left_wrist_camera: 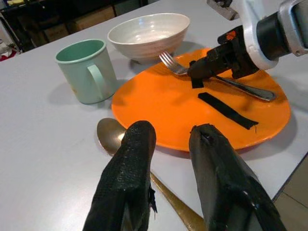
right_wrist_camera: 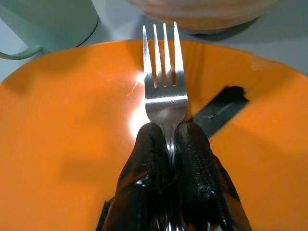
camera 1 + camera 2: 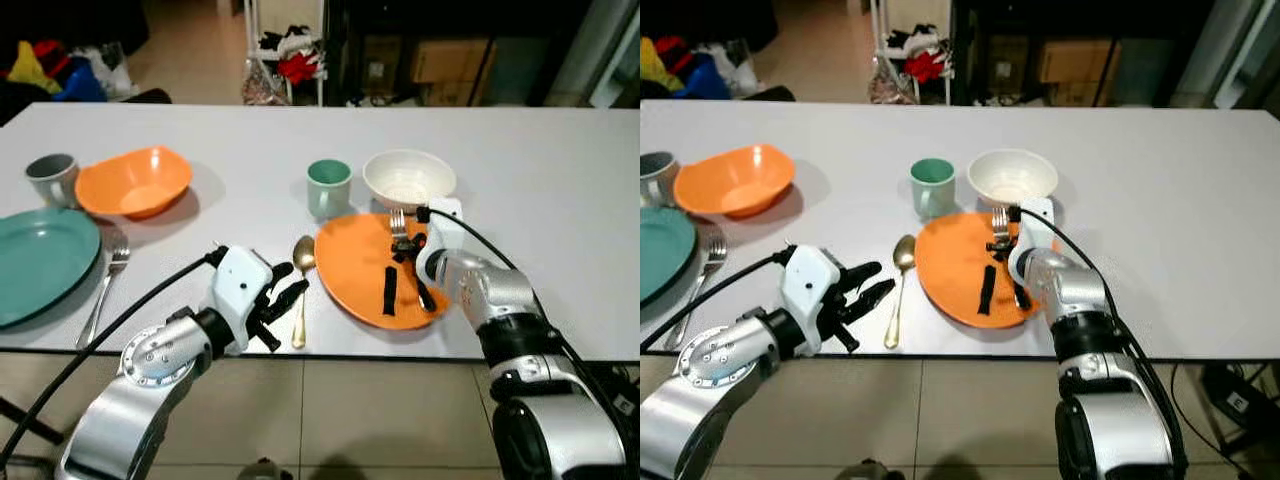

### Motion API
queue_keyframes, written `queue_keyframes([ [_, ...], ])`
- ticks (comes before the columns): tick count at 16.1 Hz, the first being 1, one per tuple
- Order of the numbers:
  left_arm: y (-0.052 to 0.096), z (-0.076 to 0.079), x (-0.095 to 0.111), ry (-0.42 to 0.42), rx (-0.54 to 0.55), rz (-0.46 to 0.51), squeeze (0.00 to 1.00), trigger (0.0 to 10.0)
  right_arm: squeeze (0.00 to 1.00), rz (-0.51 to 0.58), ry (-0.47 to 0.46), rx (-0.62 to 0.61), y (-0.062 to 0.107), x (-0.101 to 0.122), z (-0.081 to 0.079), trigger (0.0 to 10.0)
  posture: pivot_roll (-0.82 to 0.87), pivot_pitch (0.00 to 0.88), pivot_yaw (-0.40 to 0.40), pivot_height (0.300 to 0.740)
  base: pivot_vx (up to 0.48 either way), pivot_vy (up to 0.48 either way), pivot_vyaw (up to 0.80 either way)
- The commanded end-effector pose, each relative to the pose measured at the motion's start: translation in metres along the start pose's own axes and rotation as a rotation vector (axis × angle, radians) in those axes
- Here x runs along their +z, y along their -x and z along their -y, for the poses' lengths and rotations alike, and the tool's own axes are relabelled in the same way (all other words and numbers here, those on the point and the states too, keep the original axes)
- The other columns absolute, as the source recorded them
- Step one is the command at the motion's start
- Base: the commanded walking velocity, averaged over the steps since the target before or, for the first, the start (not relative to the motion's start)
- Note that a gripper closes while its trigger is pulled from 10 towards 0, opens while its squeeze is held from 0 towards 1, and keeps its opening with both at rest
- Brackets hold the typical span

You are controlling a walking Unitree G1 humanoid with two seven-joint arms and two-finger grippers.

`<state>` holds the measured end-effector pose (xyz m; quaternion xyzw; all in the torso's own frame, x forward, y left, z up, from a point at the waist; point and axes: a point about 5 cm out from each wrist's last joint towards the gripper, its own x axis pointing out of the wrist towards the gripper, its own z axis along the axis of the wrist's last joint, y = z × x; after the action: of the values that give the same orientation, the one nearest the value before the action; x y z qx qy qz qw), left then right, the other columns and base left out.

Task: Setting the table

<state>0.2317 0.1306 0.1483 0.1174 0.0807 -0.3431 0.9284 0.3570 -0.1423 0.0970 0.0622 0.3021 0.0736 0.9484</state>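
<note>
The right pincer [image 2: 168, 144] grasps the fork [image 2: 164, 86] by its handle, over the orange plate [image 3: 355, 265]. The left pincer [image 1: 168, 144] hovers released above the gold spoon [image 3: 301, 262]. Next, the fork likely needs placing on the surface beside the plate.

The right pincer [image 3: 1002, 243] grips a fork [image 3: 999, 222] over the orange plate [image 3: 955, 262].

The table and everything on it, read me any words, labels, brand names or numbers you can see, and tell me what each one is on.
None: no readable text on the orange plate, mint mug, white bowl, fork or spoon. Cardboard boxes behind the table are too blurred to read.
</note>
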Motion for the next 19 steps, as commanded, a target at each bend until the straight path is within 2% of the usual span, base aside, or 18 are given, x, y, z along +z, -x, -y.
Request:
queue_keyframes([
  [1, 0.002, 0.001, 0.002, -0.011, -0.013, -0.001, 0.00, 10.0, 0.00, 0.006, -0.030, -0.016, -0.002, 0.002, 0.002, 10.0, 0.17, 0.000, 0.038, 0.740, 0.000, 0.000, 0.00],
  [3, 0.003, 0.001, 0.002, -0.011, -0.014, -0.007, 0.00, 10.0, 0.00, -0.007, -0.076, -0.031, -0.005, -0.001, 0.001, 10.0, 0.18, 0.000, 0.041, 0.740, 0.000, 0.000, 0.00],
  [7, 0.002, 0.003, 0.001, 0.005, -0.031, -0.020, 0.00, 10.0, 0.00, -0.008, -0.070, -0.060, -0.008, -0.003, 0.002, 10.0, 0.17, 0.000, 0.049, 0.740, 0.000, 0.000, 0.00],
  [8, 0.002, 0.004, 0.001, 0.024, -0.038, -0.030, 0.00, 10.0, 0.15, -0.010, -0.071, -0.066, -0.008, -0.004, 0.003, 10.0, 0.17, 0.000, 0.050, 0.740, 0.000, 0.000, 0.00],
  [9, 0.002, 0.004, 0.001, 0.028, -0.033, -0.031, 0.00, 10.0, 0.60, -0.010, -0.072, -0.067, -0.008, -0.004, 0.003, 10.0, 0.17, 0.000, 0.051, 0.740, 0.000, 0.000, 0.00],
  [10, -0.003, 0.000, -0.004, 0.074, 0.012, -0.045, 0.00, 10.0, 1.00, -0.009, -0.078, -0.065, -0.008, -0.004, 0.002, 10.0, 0.16, 0.000, 0.057, 0.740, 0.000, 0.000, 0.00],
  [11, -0.005, -0.001, -0.007, 0.093, 0.030, -0.051, 0.00, 10.0, 1.00, -0.008, -0.079, -0.064, -0.008, -0.004, 0.001, 10.0, 0.15, 0.000, 0.058, 0.740, 0.000, 0.000, 0.00],
  [12, -0.009, -0.002, -0.010, 0.109, 0.038, -0.057, 0.05, 10.0, 1.00, -0.004, -0.068, -0.067, -0.007, -0.003, 0.000, 10.0, 0.14, 0.000, 0.061, 0.740, 0.000, 0.000, 0.00],
  [13, -0.014, -0.003, -0.012, 0.115, 0.048, -0.064, 0.48, 10.0, 1.00, 0.004, -0.050, -0.074, -0.005, -0.001, 0.000, 10.0, 0.13, 0.000, 0.061, 0.740, 0.000, 0.000, 0.00],
  [14, -0.020, -0.005, -0.015, 0.133, 0.060, -0.070, 1.00, 10.0, 1.00, 0.014, -0.043, -0.069, -0.001, 0.002, -0.002, 10.0, 0.13, 0.000, 0.063, 0.740, 0.000, 0.000, 0.00],
  [16, -0.030, -0.006, -0.020, 0.125, 0.062, -0.092, 1.00, 10.0, 1.00, 0.033, -0.021, -0.057, 0.009, 0.005, -0.006, 10.0, 0.12, 0.000, 0.064, 0.740, 0.000, 0.000, 0.00],
  [17, -0.041, -0.006, -0.028, 0.149, 0.064, -0.118, 1.00, 10.0, 1.00, 0.055, 0.060, -0.054, 0.024, 0.007, -0.010, 10.0, 0.10, 0.000, 0.070, 0.740, 0.000, 0.000, 0.00],
  [19, -0.049, -0.007, -0.037, 0.140, 0.061, -0.158, 1.00, 10.0, 1.00, 0.081, 0.104, -0.035, 0.035, 0.008, -0.015, 10.0, 0.08, 0.000, 0.082, 0.740, 0.000, 0.000, 0.00],
])
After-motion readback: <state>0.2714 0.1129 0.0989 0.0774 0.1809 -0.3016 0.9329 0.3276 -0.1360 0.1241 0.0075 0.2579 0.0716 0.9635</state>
